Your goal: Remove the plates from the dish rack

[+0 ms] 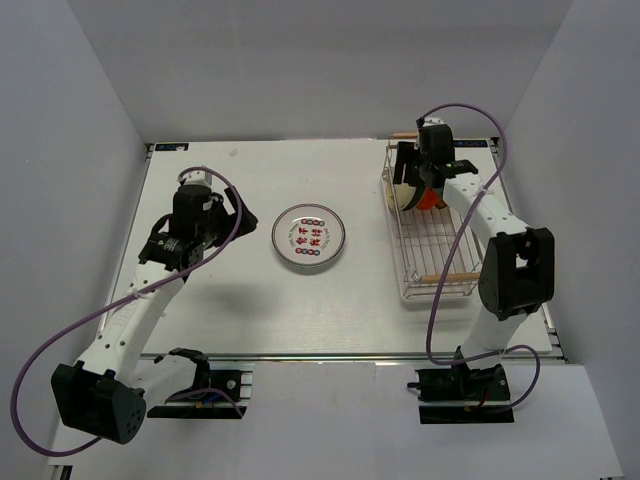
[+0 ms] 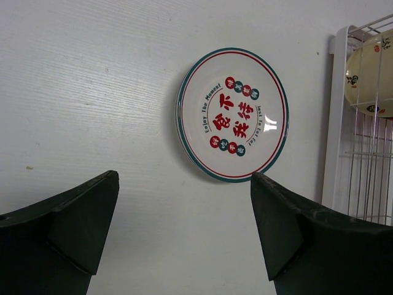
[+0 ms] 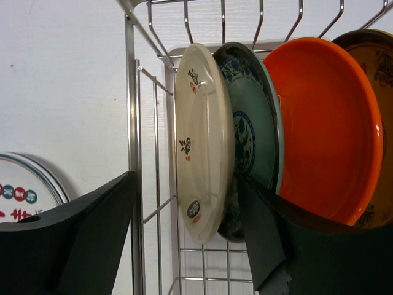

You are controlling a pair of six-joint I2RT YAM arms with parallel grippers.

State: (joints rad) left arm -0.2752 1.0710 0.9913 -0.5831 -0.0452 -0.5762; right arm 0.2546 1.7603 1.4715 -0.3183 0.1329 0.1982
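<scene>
Left gripper (image 2: 184, 178): released, jaws spread wide, nothing between them. Held over the table (image 1: 220, 310), left of centre.
Green-rimmed plate (image 1: 310, 237): laid flat near the middle of the table, between the two arms and well apart from the dish rack. White face, red inner ring, red and teal printed marks. In the left wrist view it is seen beyond the gap of the jaws, untouched.
Dish rack (image 1: 440, 250): silver wire basket set on the right side of the table, long axis near to far. A wooden handle (image 1: 447, 277) is seen across the near end. The near half shows only bare wire.
Right gripper (image 3: 187, 178): reached into the far end of the rack, jaws apart and placed either side of the cream plate. A clear gap is seen between one finger and the plate face, so nothing is clamped. Contact on the other side cannot be told.
Cream plate (image 3: 199, 141): stood on edge, first in the row, nearest the rack wall facing the table centre.
Teal plate (image 3: 252, 123): on edge, close behind the cream one; touching or not cannot be told.
Red-orange plate (image 3: 325, 129): on edge, next in the row.
Yellow-brown plate (image 3: 377, 55): last in the row, only partly in frame.
</scene>
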